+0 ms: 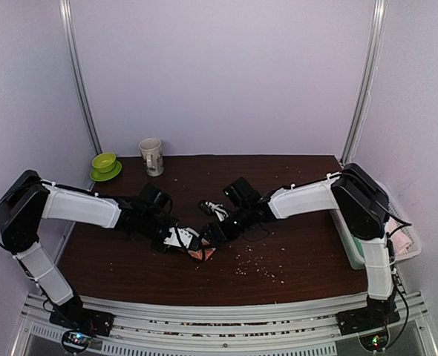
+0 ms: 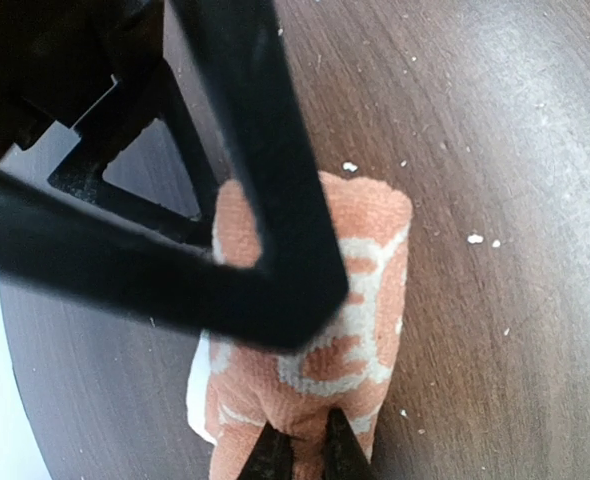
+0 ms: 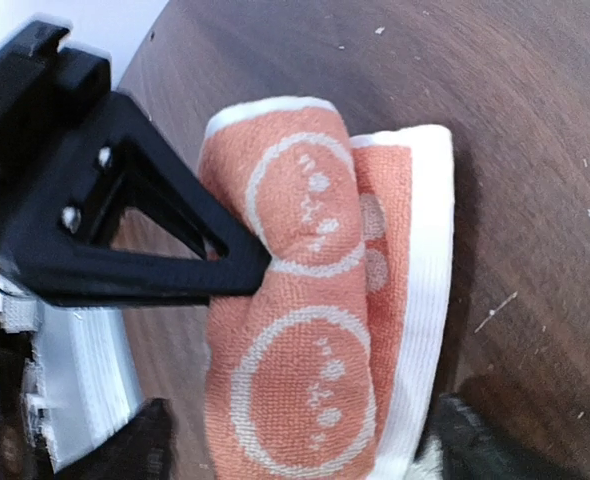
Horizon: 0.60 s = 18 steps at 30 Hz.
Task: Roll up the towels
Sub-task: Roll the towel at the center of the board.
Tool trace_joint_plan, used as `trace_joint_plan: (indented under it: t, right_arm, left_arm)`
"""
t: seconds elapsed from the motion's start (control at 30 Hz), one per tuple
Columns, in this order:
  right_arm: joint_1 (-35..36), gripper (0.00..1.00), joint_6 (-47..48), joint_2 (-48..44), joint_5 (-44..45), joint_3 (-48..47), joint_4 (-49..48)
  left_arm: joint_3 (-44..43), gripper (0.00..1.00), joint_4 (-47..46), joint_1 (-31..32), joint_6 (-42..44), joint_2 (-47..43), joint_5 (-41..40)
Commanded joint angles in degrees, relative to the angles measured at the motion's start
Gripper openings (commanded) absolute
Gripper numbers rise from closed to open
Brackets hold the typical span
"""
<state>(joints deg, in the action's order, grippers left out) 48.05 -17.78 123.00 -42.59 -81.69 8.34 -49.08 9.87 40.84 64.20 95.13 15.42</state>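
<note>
Inspecting the orange towel, you find it rolled up on the table, near the front middle. Your left gripper pinches one end of it, jaws nearly closed. Your right gripper straddles the roll, jaws wide apart, gripping nothing.

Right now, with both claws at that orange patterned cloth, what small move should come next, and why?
Probably the right gripper should close on the rolled bulge of the orange towel and turn it over the flat white-edged strip beside it. Its jaws stand wide open astride the towel, that strip lies unrolled, and the left gripper pinches the towel's end, steadying it.
</note>
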Motion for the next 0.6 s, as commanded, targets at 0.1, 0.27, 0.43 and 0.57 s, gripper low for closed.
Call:
trace_joint_plan:
  t: [0.1, 0.27, 0.43, 0.57]
  right_arm:
    - [-0.86, 1.00, -1.61, 0.71, -5.98, -2.57, -0.06]
    - [-0.86, 1.00, -0.57, 4.31, -5.59, -6.93, 5.20]
    - [-0.25, 0.96, -0.59, 6.43, -6.20, -9.66, 7.05]
    - [0.47, 0.90, -0.14, 7.95, -7.37, -11.24, 8.88]
  left_arm:
    - [1.18, 0.11, 2.08, 0.56, 1.33, 0.66, -2.23]
    - [0.66, 0.11, 2.07, 0.63, 1.75, 0.37, -2.54]
    - [-0.58, 0.11, 2.60, 0.71, 2.03, 0.95, -2.73]
    - [-1.15, 0.11, 2.59, 0.75, 2.01, 1.56, -2.77]
